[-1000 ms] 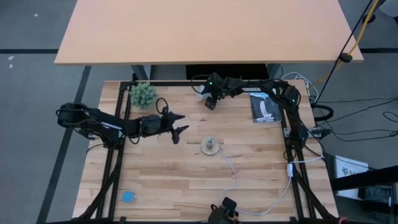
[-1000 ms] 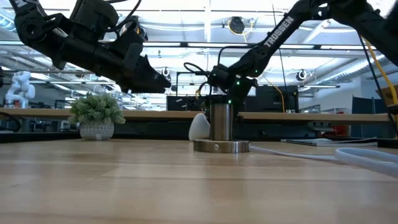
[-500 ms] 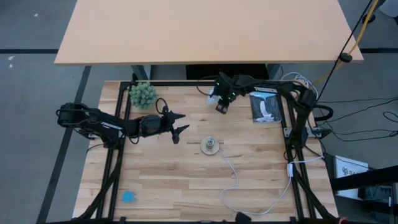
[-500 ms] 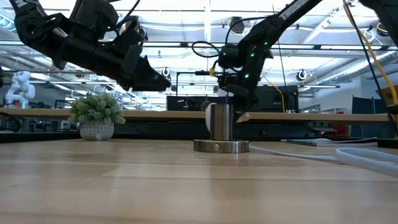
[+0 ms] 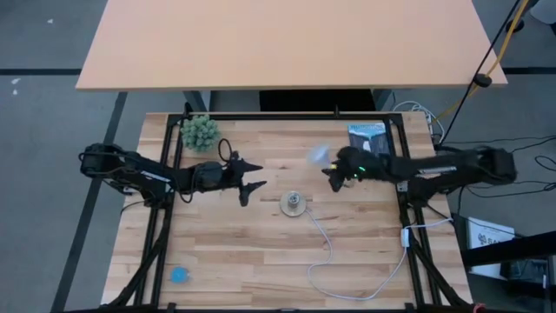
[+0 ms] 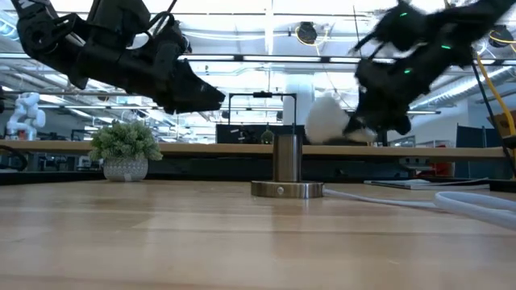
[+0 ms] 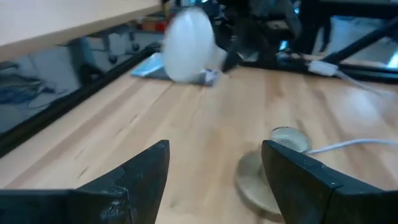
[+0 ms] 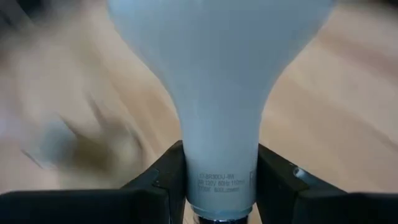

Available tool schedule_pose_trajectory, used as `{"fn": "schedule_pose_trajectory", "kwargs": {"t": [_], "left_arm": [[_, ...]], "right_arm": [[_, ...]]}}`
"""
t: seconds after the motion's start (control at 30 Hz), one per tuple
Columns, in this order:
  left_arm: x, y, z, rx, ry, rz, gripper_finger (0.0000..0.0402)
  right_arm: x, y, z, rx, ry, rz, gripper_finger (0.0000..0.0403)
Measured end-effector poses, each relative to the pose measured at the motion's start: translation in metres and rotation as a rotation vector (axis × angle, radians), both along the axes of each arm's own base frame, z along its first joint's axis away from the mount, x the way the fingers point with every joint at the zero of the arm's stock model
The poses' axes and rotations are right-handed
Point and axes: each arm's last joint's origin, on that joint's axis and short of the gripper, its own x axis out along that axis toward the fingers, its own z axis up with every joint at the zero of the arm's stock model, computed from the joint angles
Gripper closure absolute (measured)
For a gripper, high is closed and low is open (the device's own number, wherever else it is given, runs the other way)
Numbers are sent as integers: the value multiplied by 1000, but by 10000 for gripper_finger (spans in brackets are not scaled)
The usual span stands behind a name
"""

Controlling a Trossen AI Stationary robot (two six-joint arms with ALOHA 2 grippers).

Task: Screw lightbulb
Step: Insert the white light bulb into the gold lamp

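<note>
The right gripper (image 5: 331, 172) is closed on the neck of the lightbulb (image 8: 219, 81), holding it in the air beside and above the socket (image 5: 294, 204), not touching it. The left gripper (image 5: 250, 176) hangs on the socket's other side, fingers (image 7: 140, 177) spread wide and holding nothing.

One camera hangs overhead, looking straight down on the whole pale wooden slatted table (image 5: 261, 243). Another sits at tabletop level, facing across it into the room. Each wrist camera looks forward, close past its own fingers. Overhead, level and left wrist views share the round silvery metal socket disc (image 5: 294, 205) (image 6: 287, 188) (image 7: 267, 177)
</note>
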Motion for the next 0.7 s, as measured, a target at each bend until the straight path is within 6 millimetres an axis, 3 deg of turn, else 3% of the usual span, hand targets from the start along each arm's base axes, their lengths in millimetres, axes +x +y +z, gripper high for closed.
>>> {"fn": "schedule_pose_trajectory", "kwargs": {"t": [0.1, 0.17, 0.4, 0.7], "left_arm": [[2, 0, 2, -2, -43, -5, 143], [4, 0, -1, -6, -44, -4, 143], [26, -3, -15, -70, -71, -59, 143], [63, -11, -32, -80, -89, -127, 143]], "right_arm": [[-6, 23, -5, -86, -378, 44, 275], [-8, 37, -9, -126, -497, 117, 275], [19, 61, -22, -196, -455, 162, 275], [53, 66, -16, -277, -482, 202, 261]]}}
